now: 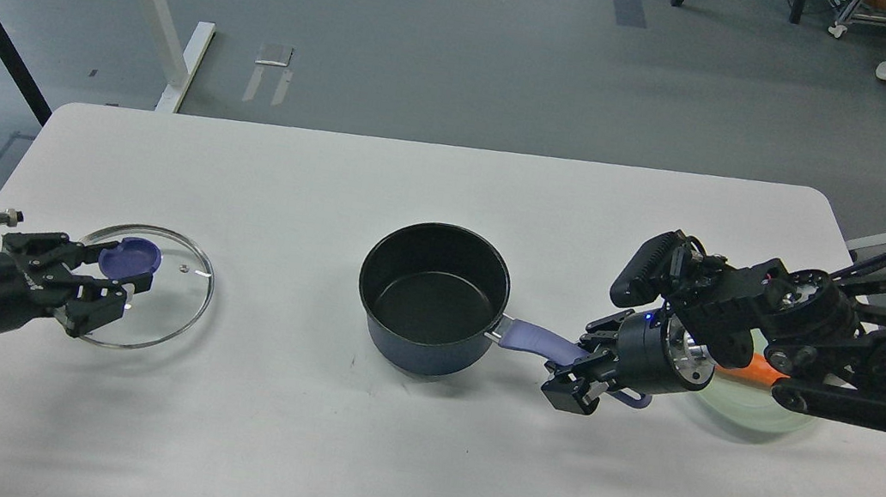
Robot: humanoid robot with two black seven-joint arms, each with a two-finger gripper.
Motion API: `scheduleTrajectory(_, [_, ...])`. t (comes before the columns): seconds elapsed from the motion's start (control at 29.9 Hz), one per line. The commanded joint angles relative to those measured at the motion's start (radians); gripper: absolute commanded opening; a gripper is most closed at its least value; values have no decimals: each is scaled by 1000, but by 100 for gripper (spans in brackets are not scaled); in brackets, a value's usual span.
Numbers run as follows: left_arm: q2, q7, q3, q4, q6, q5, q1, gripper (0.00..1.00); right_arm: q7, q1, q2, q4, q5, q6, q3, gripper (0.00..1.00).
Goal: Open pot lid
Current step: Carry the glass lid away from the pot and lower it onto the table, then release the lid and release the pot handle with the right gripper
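Lid (151,290) first: it is held just above the white counter (395,467) at the left of the frame, well apart from the pot, so I judge the opening itself done. My left pincer (109,290) sits over the lid's near-left part with its fingers around the purple-blue knob (130,257), holding the lid by it. If I pull that arm back carelessly, it could drag the glass toward the counter's left edge. At the centre of the frame stands the pot (432,299), uncovered, black inside, its lavender handle (536,341) pointing right. My right pincer (582,372) is clamped on the far end of that handle. A jerk there would swing or tip the pot. Behind that arm sits a pale green plate (741,412) with something orange (751,371), which the arm could knock.
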Motion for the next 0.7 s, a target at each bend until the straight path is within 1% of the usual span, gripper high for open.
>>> scheduleTrajectory(0.0, [-13,0,9,5,0,4,1,48,0,-9,1,0,-2,0,-1,11])
scheduleTrajectory(0.03, [-14,0,9,5,0,2,1,51,0,-9,1,-2,-2,0,-1,12])
scheduleTrajectory(0.07, [-14,0,9,5,0,0,1,57,0,-10,1,-2,0,0,-1,12])
scheduleTrajectory(0.1, [-14,0,7,5,0,0,1,66,0,-13,1,-3,0,0,1,12])
scheduleTrajectory(0.13, [-14,0,7,5,0,0,-1,78,0,-19,1,-3,-2,0,2,12])
scheduleTrajectory(0.17, [-16,0,5,5,0,0,-2,83,0,-24,1,-3,-2,0,2,12])
scheduleTrajectory(0.23, [-16,0,5,5,0,0,-7,86,0,-29,0,-3,-2,0,2,13])
scheduleTrajectory(0.27, [-14,0,4,5,-1,-1,-12,88,0,-29,0,-3,-2,0,2,16])
scheduleTrajectory(0.33, [-13,0,4,3,-9,-9,-19,92,0,-33,0,-6,0,-1,4,27])
scheduleTrajectory(0.44, [-11,0,2,3,-15,-84,-50,95,0,-32,0,-16,4,-1,10,57])
scheduleTrajectory(0.47, [-10,0,2,3,-20,-129,-64,97,2,-32,-2,-17,6,-1,18,65])
scheduleTrajectory(0.54, [-8,0,1,3,-35,-235,-104,99,3,-32,-9,-16,15,-1,41,77])
scheduleTrajectory(0.6, [-7,0,4,3,-70,-356,-160,99,6,-20,-32,-3,61,0,90,99])
scheduleTrajectory(0.67, [-7,0,4,3,-122,-462,-211,99,6,-3,-48,-3,144,8,134,99])
